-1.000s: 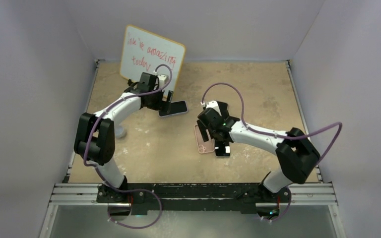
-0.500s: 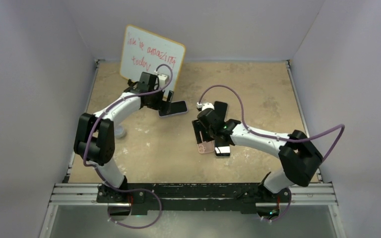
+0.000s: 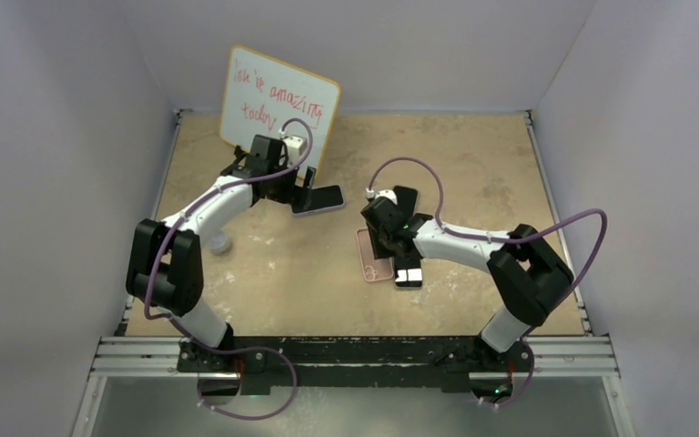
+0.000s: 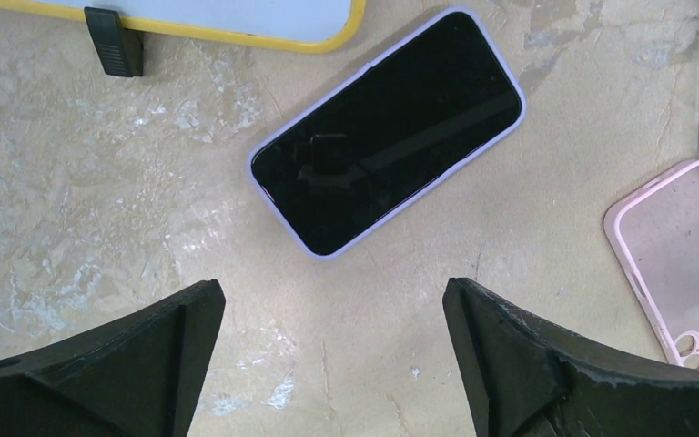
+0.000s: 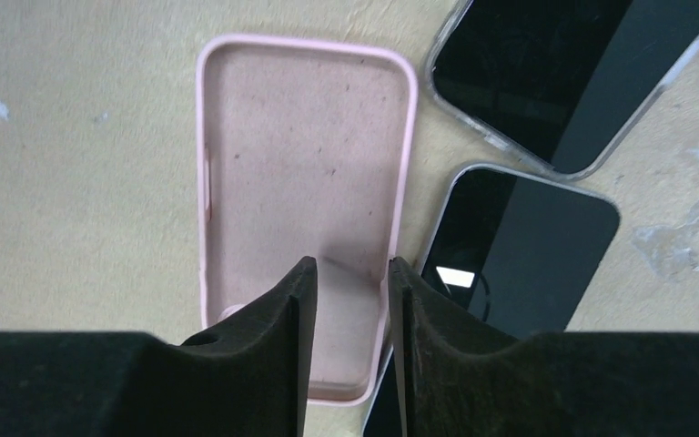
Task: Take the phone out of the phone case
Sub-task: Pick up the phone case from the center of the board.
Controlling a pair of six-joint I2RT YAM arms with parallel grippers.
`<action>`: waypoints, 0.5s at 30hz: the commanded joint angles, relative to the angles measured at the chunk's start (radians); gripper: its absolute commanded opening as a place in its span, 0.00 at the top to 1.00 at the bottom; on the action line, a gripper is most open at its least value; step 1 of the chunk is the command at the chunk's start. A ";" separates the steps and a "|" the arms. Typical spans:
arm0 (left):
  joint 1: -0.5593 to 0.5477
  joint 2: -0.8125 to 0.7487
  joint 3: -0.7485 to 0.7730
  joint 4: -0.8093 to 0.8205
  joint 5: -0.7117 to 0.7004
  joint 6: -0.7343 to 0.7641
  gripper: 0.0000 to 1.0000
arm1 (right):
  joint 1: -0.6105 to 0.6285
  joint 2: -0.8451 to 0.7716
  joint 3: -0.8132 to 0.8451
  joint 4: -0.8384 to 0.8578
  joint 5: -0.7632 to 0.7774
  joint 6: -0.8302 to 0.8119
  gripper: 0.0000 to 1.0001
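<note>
A phone in a lavender case (image 4: 387, 132) lies screen up near the whiteboard, also seen from above (image 3: 320, 199). My left gripper (image 4: 329, 287) hovers just short of it, open wide, nothing between its fingers. An empty pink phone case (image 5: 300, 173) lies open side up mid-table (image 3: 371, 255). A bare black phone (image 5: 528, 246) lies against the pink case's right side. My right gripper (image 5: 349, 264) hangs over the pink case's lower right part, near its right wall. Its jaws stand a narrow gap apart, and the case floor shows between them.
A phone in a clear case (image 5: 555, 73) lies beyond the bare phone. A yellow-framed whiteboard (image 3: 278, 105) leans at the back left. A small white round object (image 3: 218, 242) sits by the left arm. Enclosure walls ring the table.
My right gripper's jaws have narrowed from wide open to a small gap, and it has shifted a little over the pink case. The left arm has barely moved.
</note>
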 commanded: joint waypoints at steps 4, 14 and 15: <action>-0.001 -0.054 -0.003 0.030 0.019 -0.009 0.02 | -0.029 0.009 0.059 -0.021 0.057 -0.013 0.66; -0.001 -0.053 -0.003 0.031 0.037 -0.010 0.02 | -0.056 0.039 0.058 0.023 -0.012 -0.057 0.75; -0.001 -0.052 -0.003 0.032 0.039 -0.010 0.02 | -0.057 0.048 0.059 0.028 -0.022 -0.061 0.76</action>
